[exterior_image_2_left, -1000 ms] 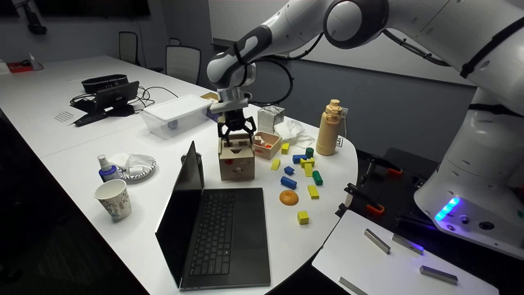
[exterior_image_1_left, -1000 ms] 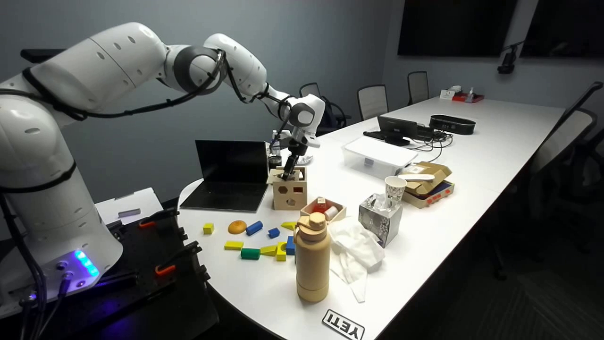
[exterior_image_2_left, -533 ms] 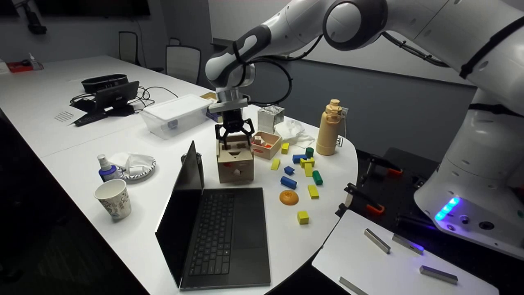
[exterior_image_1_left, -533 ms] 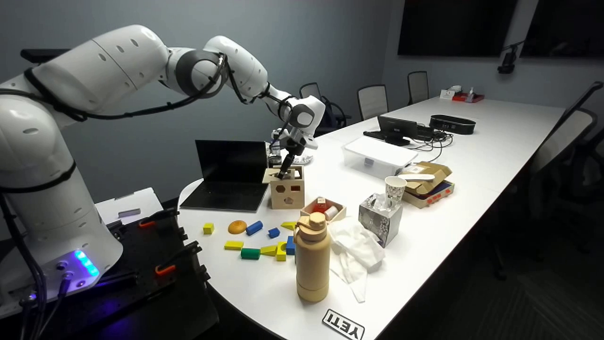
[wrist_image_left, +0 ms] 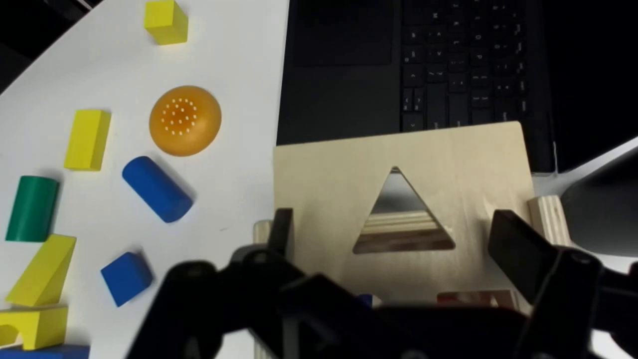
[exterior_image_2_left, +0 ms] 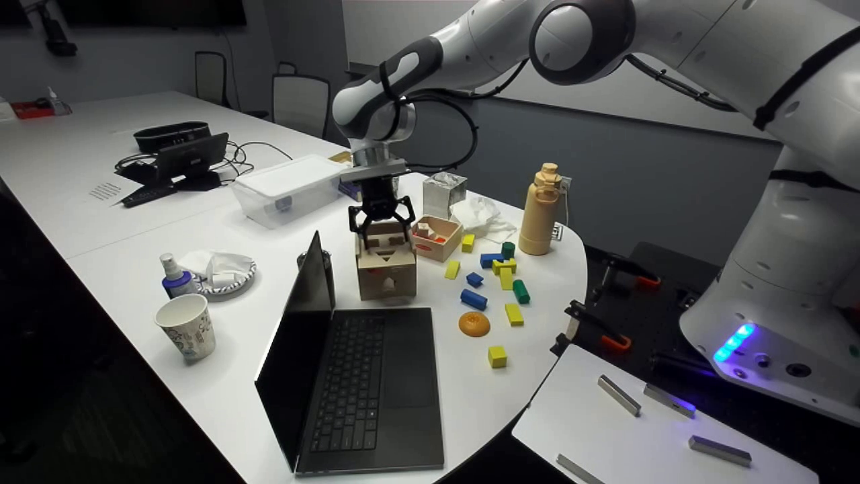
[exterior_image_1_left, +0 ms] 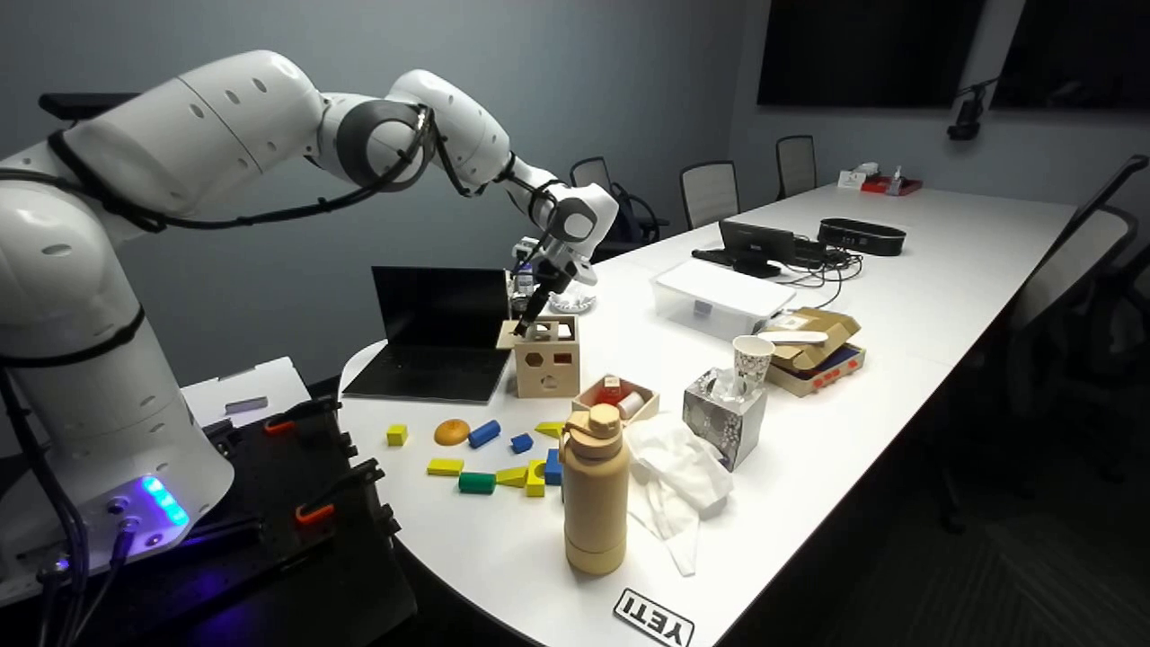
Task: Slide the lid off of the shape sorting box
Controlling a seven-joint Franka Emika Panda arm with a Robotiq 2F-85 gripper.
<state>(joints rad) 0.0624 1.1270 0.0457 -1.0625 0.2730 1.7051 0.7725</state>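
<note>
Lid (wrist_image_left: 344, 194) juts past box (exterior_image_1_left: 548, 367) edge — tool (wrist_image_left: 394, 224) spread above, contact unclear.

In an exterior view, the shape sorting box (exterior_image_1_left: 549, 377) stands right of the laptop (exterior_image_1_left: 440, 332) on the worktop (exterior_image_1_left: 431, 539), the lid (exterior_image_1_left: 505, 335) jutting left from its top; blocks (exterior_image_1_left: 484, 434) lie nearer, the bottle (exterior_image_1_left: 596, 503) right of them.

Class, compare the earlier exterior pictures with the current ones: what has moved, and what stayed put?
The gripper has moved toward the laptop, and the lid has slid the same way, jutting farther past the edge of the shape sorting box. The box itself shifted slightly that way too. The gripper stands open; no grasp or release shows. The laptop, water bottle, tissue box and loose coloured blocks stayed put.
</note>
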